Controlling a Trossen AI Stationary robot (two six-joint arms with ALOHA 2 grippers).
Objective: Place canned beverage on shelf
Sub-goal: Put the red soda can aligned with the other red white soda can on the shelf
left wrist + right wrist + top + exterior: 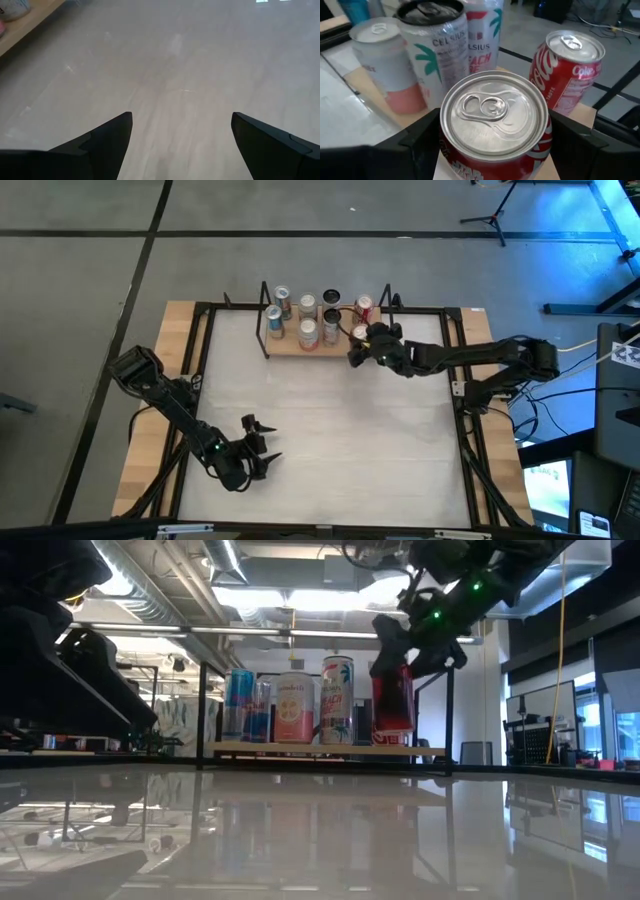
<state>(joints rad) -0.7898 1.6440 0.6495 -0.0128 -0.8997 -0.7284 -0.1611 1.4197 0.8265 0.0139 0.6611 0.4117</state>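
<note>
Low cam: I've got the right gripper point(405, 665) clamped on a red can point(392, 705), standing upright at the shelf's point(330, 750) right end. Blue, pink and tall palm-print cans point(337, 700) lined up left of it.

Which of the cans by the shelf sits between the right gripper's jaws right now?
The red silver-topped can at the shelf's right end, between the right gripper's jaws; the other cans stand free.
</note>
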